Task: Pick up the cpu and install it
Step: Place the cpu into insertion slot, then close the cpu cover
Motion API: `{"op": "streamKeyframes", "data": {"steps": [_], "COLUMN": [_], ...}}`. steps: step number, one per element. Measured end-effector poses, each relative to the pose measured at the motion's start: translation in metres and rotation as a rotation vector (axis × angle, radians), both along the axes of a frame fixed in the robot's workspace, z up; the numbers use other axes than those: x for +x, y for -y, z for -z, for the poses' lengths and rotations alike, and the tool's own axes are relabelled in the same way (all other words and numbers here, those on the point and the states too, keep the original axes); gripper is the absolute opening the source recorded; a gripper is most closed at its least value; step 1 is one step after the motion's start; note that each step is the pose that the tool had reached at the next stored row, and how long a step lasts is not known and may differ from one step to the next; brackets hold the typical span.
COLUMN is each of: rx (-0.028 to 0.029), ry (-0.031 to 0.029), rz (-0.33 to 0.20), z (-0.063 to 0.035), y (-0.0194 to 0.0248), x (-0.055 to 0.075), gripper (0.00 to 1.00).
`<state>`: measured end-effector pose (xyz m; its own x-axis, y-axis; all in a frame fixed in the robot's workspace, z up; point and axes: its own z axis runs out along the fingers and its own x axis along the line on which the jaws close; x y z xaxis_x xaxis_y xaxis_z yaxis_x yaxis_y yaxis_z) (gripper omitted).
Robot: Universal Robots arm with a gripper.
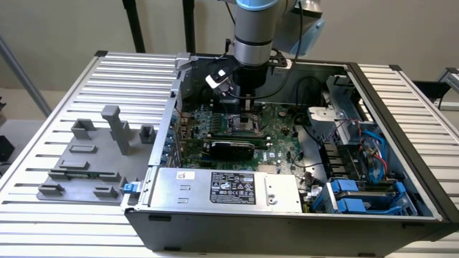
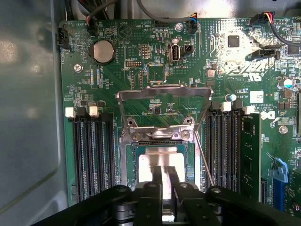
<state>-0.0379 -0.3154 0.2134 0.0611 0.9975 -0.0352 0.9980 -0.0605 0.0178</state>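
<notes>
The cpu (image 2: 150, 162) has a smooth, shiny metal top. The gripper (image 2: 164, 170) looks matt black. The board (image 2: 141, 70) is glossy green, and its socket frame (image 2: 162, 92) is bright bare metal. At the exterior view's left, the table (image 1: 43, 226) is ribbed pale metal.

We see a robotics lab or workshop: a slotted aluminium work table (image 1: 405, 107) carries an opened desktop computer case (image 1: 287, 231) and a grey parts fixture (image 1: 86, 161), and a robot arm (image 1: 252, 37) reaches over them.
</notes>
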Motion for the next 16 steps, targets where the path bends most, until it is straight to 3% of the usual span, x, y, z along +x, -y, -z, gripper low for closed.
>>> {"op": "streamKeyframes", "data": {"steps": [16], "rx": [0.0], "ry": [0.0], "rz": [0.0], "z": [0.0], "y": [0.0], "x": [0.0], "gripper": [0.11]}}
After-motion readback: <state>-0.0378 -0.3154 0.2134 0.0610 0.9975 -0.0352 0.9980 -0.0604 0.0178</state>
